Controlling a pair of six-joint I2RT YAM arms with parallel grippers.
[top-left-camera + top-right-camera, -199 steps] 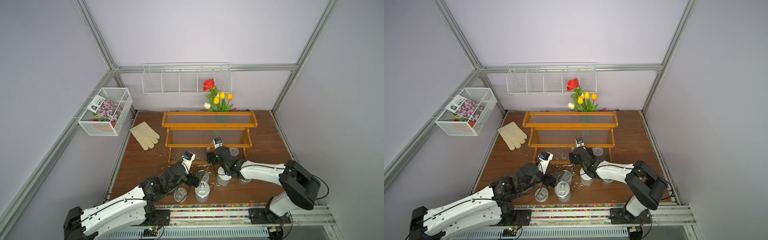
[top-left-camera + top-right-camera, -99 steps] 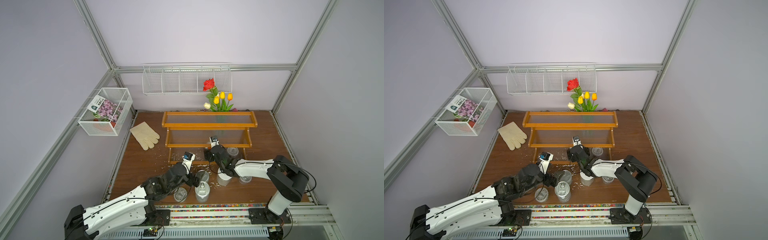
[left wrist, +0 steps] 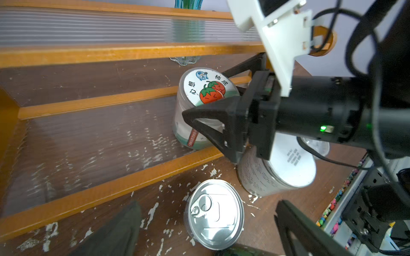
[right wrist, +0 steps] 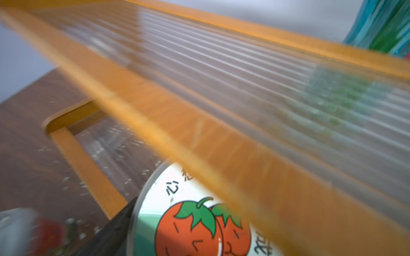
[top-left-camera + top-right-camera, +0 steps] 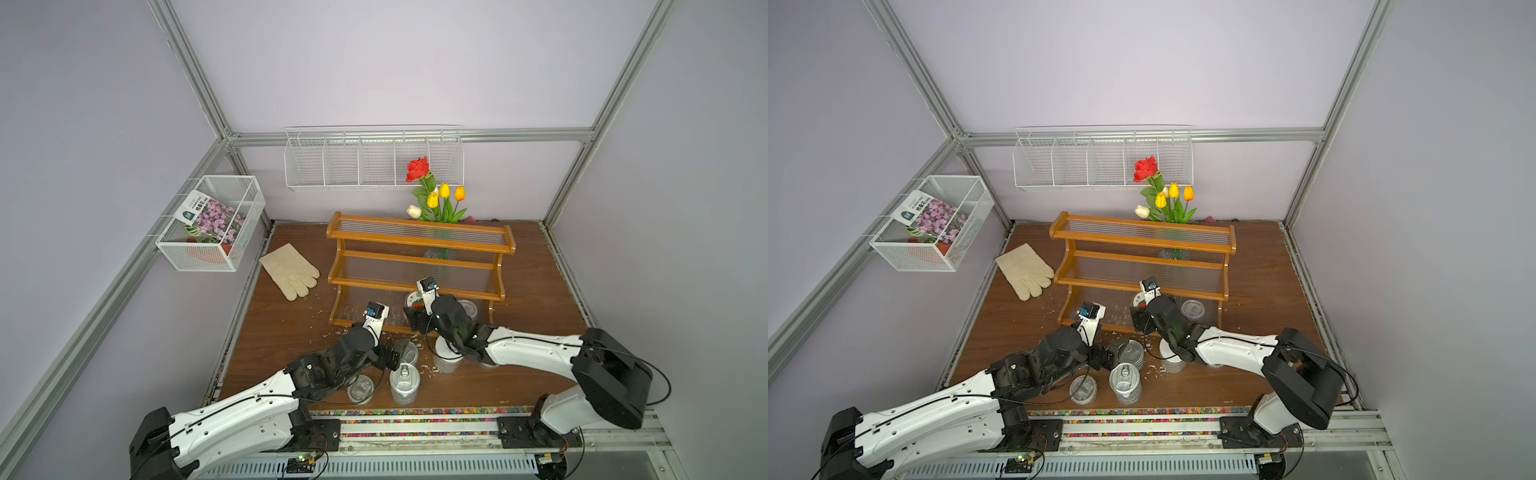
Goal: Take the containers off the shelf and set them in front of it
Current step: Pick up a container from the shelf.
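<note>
Orange-brown wooden shelf with three stepped tiers of clear ribbed plastic stands on a dark wood table. Being lifted off its lowest tier is a jar with a red-fruit lid. The right gripper reaches in from the front, one black finger on each side of the jar, closed against its walls. Near it on the lowest tier sits a clear lidded cup. In front of the shelf stand a white-lidded jar, a second clear cup and two tins. The left gripper hovers low with its fingers spread wide. A silver pull-tab tin stands between them, touching neither. The second tin stands just beside it, nearer the robot. A cream glove lies on the table at the robot's left of the shelf.
</note>
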